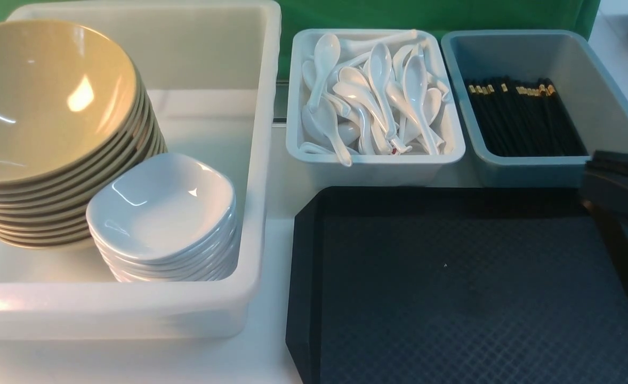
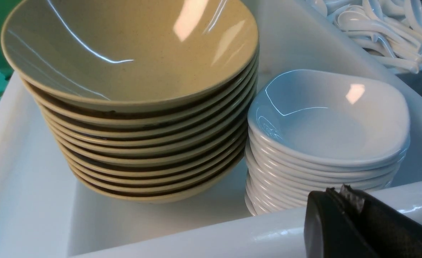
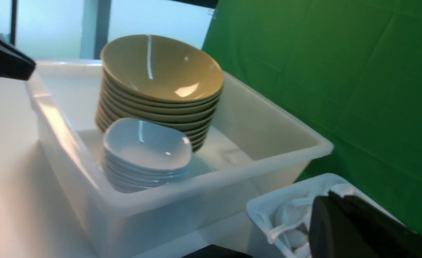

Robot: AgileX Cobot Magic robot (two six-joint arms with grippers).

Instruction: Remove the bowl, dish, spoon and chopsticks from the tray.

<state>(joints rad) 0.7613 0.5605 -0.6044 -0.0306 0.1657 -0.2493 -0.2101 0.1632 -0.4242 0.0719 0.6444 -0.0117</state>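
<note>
The tray (image 1: 452, 288) shows no tableware in view, bowl (image 1: 42, 101), dish (image 1: 159, 208), spoons and chopsticks all binned, so clearing appears complete; left claw (image 2: 343, 200) and right claw (image 3: 334, 202) closed, holding nothing.

Stacked tan bowls (image 2: 132, 107), white dishes (image 2: 325, 143) beside — white bin (image 2: 196, 233), closed fingers (image 2: 325, 222)

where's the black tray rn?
Front view, lower right: the tray lies flat on the table, nothing on it. The spoon bin and chopstick bin stand just behind it, the big white bin to its left.
</note>
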